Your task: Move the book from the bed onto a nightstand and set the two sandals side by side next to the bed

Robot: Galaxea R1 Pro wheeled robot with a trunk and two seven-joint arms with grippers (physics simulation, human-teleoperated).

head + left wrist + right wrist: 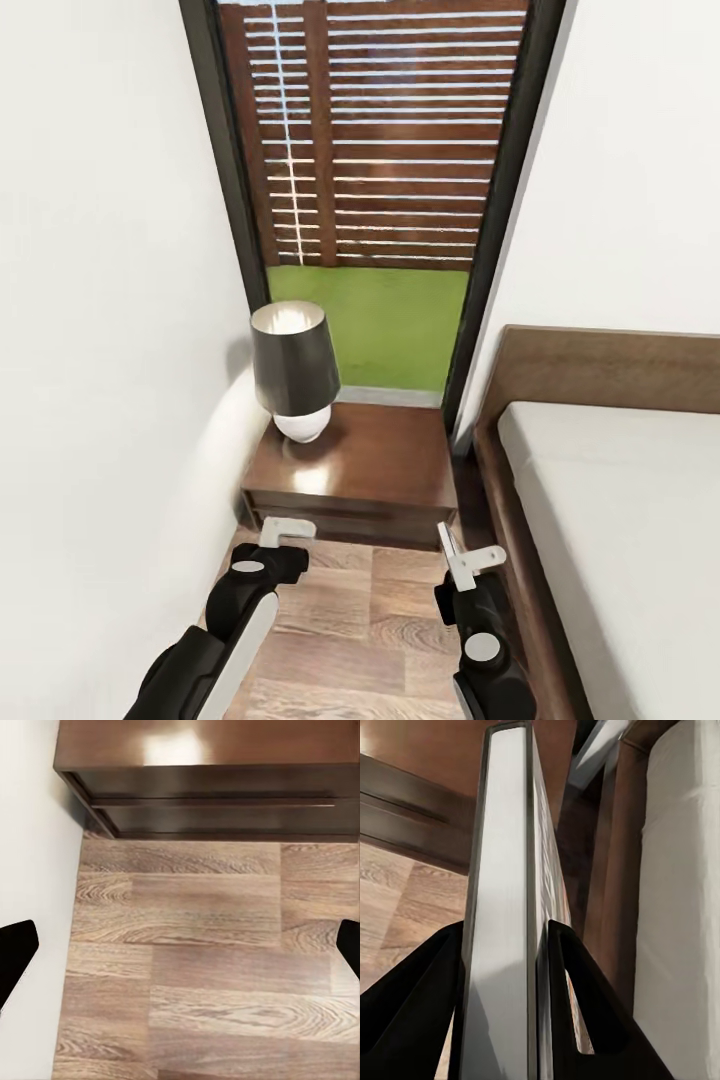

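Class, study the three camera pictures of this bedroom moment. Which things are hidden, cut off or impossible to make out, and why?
- Book cover: right wrist view shows mainly its page edge between the right gripper fingers.
- Bed: head view's right edge crops it.
- Nightstand front: the arms partly hide it in the head view; the left wrist view crops it.
- Left gripper: fingertips only at frame edges, wide apart.

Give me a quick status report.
Right gripper shut on book. Left gripper open, empty. Nightstand ahead; lamp on its left side.
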